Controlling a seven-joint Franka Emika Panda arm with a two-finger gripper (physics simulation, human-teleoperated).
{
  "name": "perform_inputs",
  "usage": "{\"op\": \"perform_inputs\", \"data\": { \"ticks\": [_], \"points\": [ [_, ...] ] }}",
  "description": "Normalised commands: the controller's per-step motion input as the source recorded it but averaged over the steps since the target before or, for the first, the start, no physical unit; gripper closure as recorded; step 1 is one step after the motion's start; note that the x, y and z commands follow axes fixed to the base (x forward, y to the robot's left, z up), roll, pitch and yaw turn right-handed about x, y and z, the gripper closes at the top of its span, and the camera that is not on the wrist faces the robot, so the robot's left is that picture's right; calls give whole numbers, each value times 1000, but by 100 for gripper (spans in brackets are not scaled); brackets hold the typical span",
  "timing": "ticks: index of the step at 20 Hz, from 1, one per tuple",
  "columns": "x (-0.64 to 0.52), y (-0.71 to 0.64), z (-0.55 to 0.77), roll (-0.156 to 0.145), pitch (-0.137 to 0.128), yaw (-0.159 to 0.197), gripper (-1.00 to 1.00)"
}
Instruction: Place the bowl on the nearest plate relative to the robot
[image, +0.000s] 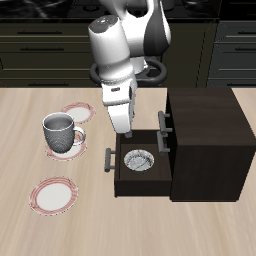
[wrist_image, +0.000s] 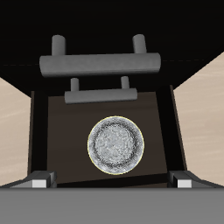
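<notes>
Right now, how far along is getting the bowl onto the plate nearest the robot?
Done: the drawer stands open. In hand: the gripper hovers over the bowl, which sits unlifted in the drawer; the fingers are apart. Left: grasp it, lift it, set it on the plate, partly hidden behind the mug.

bowl (wrist_image: 116, 144) sat in open drawer (image: 122, 175), drawer walls close around bowl, clear above bowl, drawer handle (wrist_image: 101, 65) beyond it

Arm (image: 122, 45) bent forward, wrist pointing straight down; hand (image: 127, 133) hanging empty, fingers (wrist_image: 38, 183) spread apart.
</notes>
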Motion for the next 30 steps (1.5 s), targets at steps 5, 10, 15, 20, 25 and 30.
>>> {"op": "perform_inputs", "data": {
  "ticks": [5, 10, 15, 20, 25, 30],
  "points": [
    [-54, 41, -188, -5, 27, 5, -100],
    [-11, 98, -40, 22, -9, 10, -100],
    [67, 59, -12, 13, -3, 9, -100],
    [7, 104, -198, 20, 30, 6, -100],
    [-54, 31, -173, 12, 16, 10, -100],
    [-111, 69, -158, 15, 19, 9, -100]
  ]
}}
